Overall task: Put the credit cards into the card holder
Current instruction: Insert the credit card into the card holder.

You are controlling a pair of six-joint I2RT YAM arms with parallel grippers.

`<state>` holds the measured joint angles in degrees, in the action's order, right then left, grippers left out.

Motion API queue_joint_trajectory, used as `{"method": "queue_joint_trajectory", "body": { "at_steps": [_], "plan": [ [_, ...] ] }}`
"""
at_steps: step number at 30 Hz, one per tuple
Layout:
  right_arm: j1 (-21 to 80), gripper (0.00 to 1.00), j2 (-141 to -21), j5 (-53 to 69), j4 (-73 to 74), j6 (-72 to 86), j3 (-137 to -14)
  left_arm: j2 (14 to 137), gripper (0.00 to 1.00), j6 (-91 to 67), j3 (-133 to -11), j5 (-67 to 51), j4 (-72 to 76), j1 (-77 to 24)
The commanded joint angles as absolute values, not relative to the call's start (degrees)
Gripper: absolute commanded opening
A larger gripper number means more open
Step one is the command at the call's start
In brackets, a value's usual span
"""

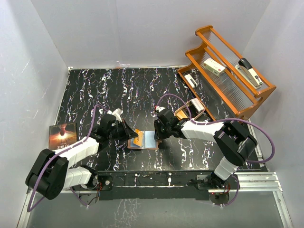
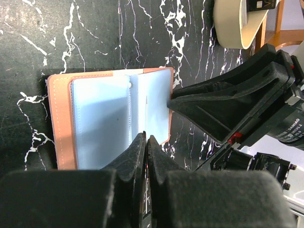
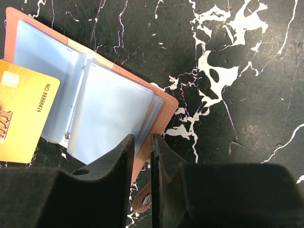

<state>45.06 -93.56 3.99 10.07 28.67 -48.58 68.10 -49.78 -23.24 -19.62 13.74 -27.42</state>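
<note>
Reddish-brown leather card holder (image 1: 145,140) lies open on black marbled tabletop (image 1: 118,90), orange-gold credit card (image 3: 21,114) overlapping its clear pockets (image 3: 111,116). Left gripper (image 2: 146,140): jaws pressed together at holder's edge. Right gripper (image 3: 141,142): jaws nearly together (pinching? cannot tell). Risk: holder slides, card skids off.

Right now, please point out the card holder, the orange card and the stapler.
card holder (image 2: 61,123), left wrist view, its left leather border
orange card (image 3: 24,114), right wrist view, middle of its face
stapler (image 1: 250,72), top view, middle of its body

robot lab test cell
white walls (image 1: 142,33) box in a marbled table (image 1: 118,85); two arms (image 1: 80,149) bolted along its near edge.
</note>
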Motion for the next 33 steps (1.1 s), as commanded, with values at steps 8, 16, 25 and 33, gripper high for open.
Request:
{"method": "queue_joint_trajectory", "body": {
  "at_steps": [8, 16, 25, 33],
  "plan": [
    [45.4, 0.29, -91.7, 0.8, 14.0, 28.9, -50.5, 69.6, 0.0, -51.6, -23.9, -20.8, 20.0, -27.1],
    [45.5, 0.31, -91.6, 1.9, 13.3, 31.5, -49.6, 70.7, 0.0, -54.0, -21.2, -20.5, 24.8, -27.1],
    [45.5, 0.21, -92.7, 1.4, 13.3, 31.5, -48.6, 72.6, 0.0, -53.4, -20.6, -20.4, 26.2, -27.1],
    [45.5, 0.19, -92.5, 1.2, 12.9, 31.8, -47.8, 74.9, 0.0, -53.6, -19.3, -21.2, 29.5, -27.2]
  ]
}}
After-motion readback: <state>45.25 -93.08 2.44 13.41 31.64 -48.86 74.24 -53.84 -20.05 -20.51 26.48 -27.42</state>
